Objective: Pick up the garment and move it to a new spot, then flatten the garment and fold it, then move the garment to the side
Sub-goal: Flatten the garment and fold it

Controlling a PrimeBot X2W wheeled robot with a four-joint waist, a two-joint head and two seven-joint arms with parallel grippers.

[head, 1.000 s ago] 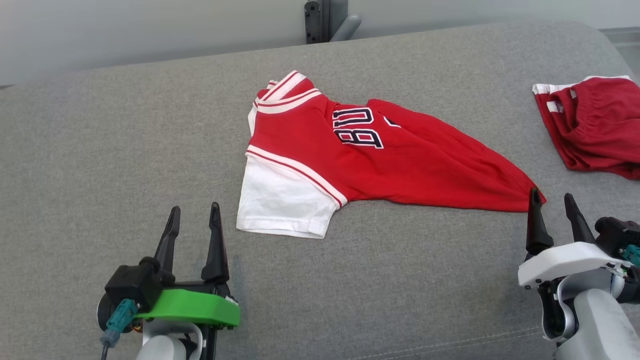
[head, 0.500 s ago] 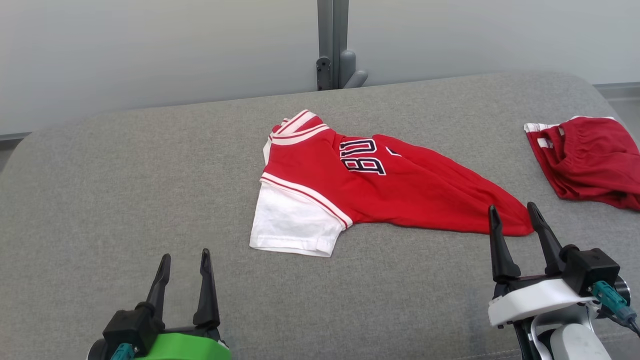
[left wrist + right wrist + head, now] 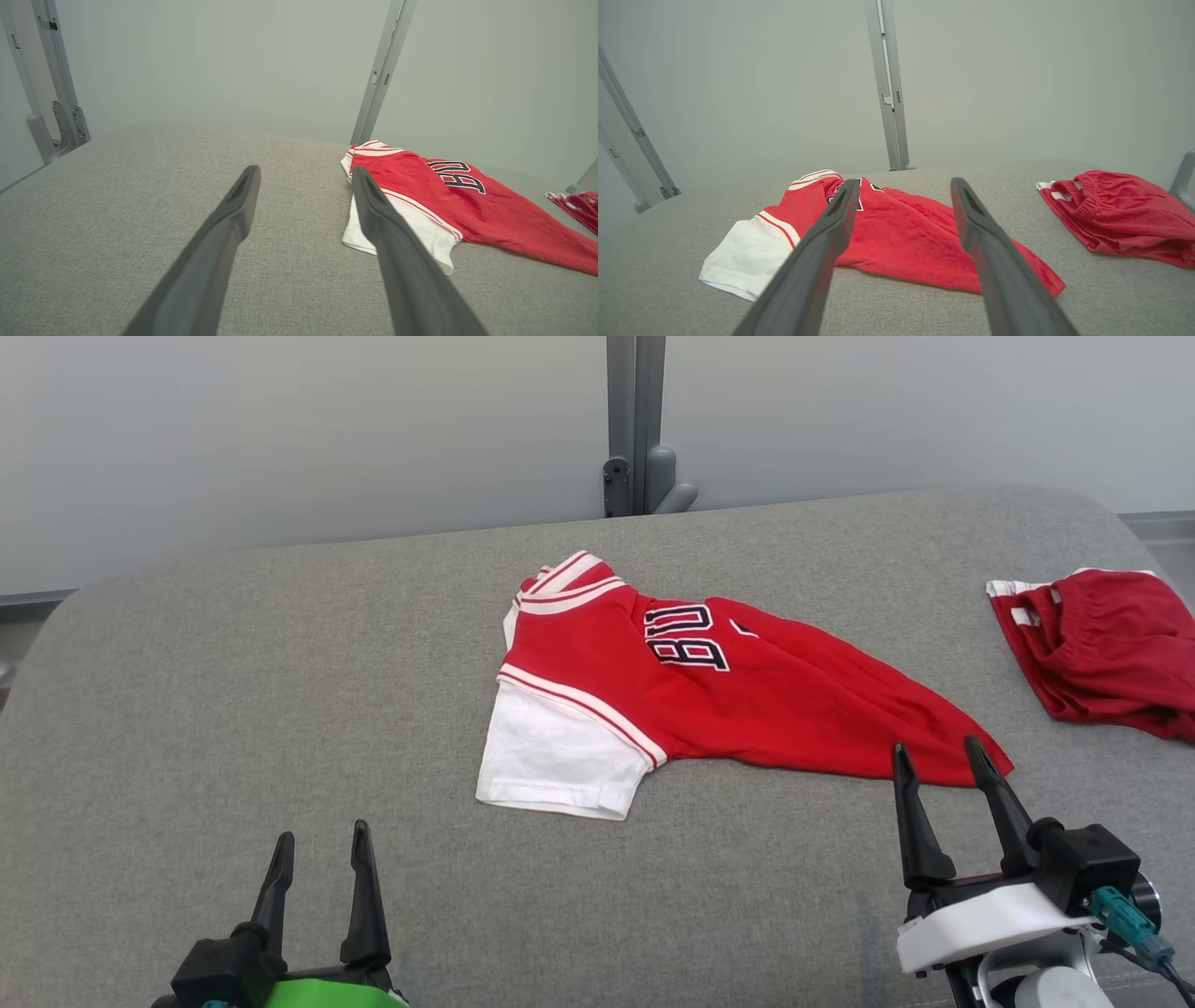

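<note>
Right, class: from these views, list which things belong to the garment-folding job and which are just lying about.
Part of the job:
red and white jersey
left hand, open
right hand, open, by the jersey's red end

Just lying about:
red shorts, far right
metal post behind the padded surface

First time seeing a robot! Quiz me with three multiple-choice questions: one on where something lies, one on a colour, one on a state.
1. Relative to the red jersey, the red shorts lie: A robot's right; B on top; C robot's left.
2. The jersey's sleeve is: A blue; B white; C green.
3. The right jaws are: A shut on the jersey; B shut on the shorts; C open.
Key: A, shorts lie apart at head view's right; B, white cloth below the striped trim; C, clear gap between fingers.
</note>
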